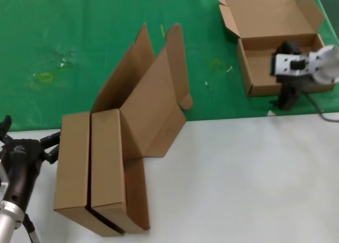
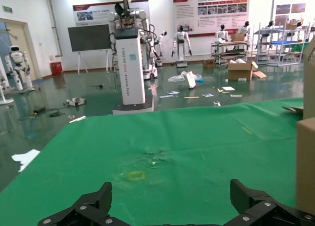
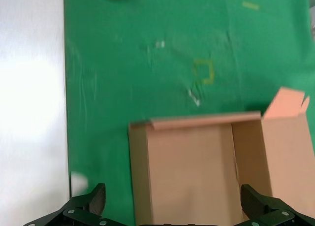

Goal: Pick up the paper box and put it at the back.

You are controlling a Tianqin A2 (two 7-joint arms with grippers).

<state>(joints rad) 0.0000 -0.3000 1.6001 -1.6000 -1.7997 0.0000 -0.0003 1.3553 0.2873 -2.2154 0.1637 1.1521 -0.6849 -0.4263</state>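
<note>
A: Biggest risk from here?
B: right gripper [image 1: 288, 97] hangs at the near wall of the paper box [image 1: 270, 57], which sits open on the green cloth [image 1: 79, 42] at the far right, close to the edge of the white tabletop [image 1: 238, 174]. If the arm drags while lifting away, a finger could catch the wall and pull the box toward the white. Hinged lid [image 1: 273, 12] is up, so a sideways sweep could clip it too
A: Claw state?
B: right wrist view shows the fingers [image 3: 86, 204] spread wide, nothing held, box floor between them
A: Pose?
B: wrist pointing down over the box front
A: Left arm?
B: left gripper [image 1: 29, 134] idles at the near left, just beside two upright boxes [image 1: 92, 169], fingers [image 2: 93, 204] splayed and empty. Those two stand on edge; a nudge could tip them
</note>
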